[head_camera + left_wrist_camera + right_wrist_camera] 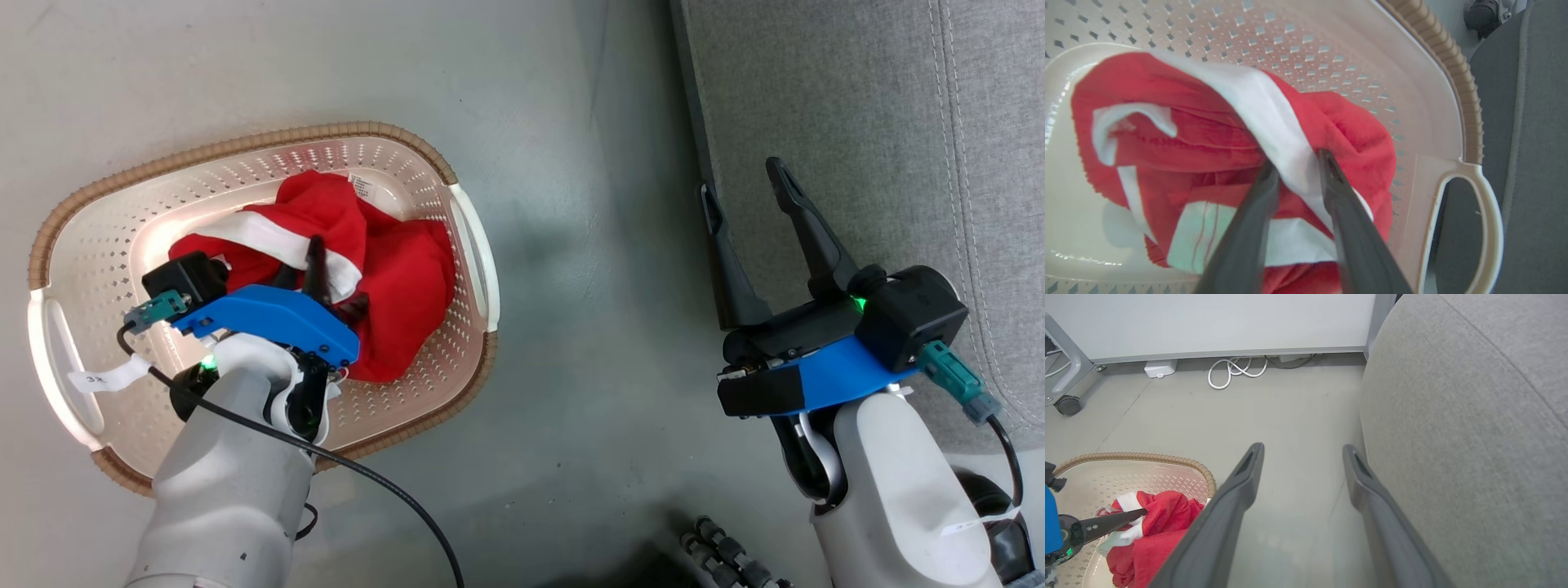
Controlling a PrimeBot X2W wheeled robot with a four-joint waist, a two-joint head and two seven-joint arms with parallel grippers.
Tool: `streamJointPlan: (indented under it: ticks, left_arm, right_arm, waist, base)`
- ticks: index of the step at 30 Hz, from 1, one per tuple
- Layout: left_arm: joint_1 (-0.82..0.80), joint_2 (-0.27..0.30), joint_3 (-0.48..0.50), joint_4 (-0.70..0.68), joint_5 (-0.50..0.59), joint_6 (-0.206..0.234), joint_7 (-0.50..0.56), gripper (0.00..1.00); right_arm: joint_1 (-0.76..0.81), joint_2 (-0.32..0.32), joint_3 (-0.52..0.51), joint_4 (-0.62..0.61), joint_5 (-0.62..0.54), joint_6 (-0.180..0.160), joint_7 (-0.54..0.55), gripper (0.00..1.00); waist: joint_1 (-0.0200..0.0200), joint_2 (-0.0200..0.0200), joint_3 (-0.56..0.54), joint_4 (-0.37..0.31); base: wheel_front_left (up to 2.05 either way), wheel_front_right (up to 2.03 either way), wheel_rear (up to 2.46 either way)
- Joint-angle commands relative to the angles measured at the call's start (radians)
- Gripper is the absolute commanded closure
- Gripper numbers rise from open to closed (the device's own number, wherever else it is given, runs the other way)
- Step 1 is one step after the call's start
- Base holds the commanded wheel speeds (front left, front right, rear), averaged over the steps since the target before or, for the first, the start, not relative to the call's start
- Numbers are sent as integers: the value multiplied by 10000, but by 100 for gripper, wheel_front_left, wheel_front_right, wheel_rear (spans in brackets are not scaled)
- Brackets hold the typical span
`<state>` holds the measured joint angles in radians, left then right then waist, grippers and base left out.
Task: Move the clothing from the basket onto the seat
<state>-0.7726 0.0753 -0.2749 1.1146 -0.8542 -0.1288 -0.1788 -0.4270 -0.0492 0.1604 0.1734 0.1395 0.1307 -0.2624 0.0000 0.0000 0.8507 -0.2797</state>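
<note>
Grey floor [571,245]: clothing [392,269] in the basket [106,245] is straddled by the half-closed left gripper [1298,163], hold uncertain; right gripper [743,184] is spread wide by the seat [857,122].

The clothing [392,278] is a crumpled heap of bright red fabric with broad white stripe trim. It lies inside the basket [106,245], bunched toward the basket's right half. One white band runs across the top of the heap, and a small white tag shows at its far edge.

The basket is oval, cream-white and perforated, with a brown woven-look rim and a cut-out handle at each end. It stands upright on the floor on the left.

The seat [857,122] is large, rounded and covered in light grey woven fabric with a stitched seam. It stands on the right, with a strip of floor between it and the basket.
</note>
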Motion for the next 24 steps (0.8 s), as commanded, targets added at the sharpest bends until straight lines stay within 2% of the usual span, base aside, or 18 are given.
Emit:
streamJointPlan:
  ticks: [1,16,24]
  left_arm:
    - [-157,85,-106,-28,-102,-29,-10,100]
    - [-82,266,-825,-95,-730,-29,-85,100]
    - [331,198,-1456,-482,-1097,-29,-84,100]
  right_arm:
    - [-189,-22,-10,1,5,1,-37,0]
    - [-208,-22,3,96,-14,1,-37,0]
    - [-203,-22,-65,278,-100,1,-37,0]
  waist:
    - [0,0,-2,2]
    - [0,0,-182,97]
    - [0,0,-834,393]
  base:
    - [0,0,0]
    - [0,0,0]
    - [0,0,0]
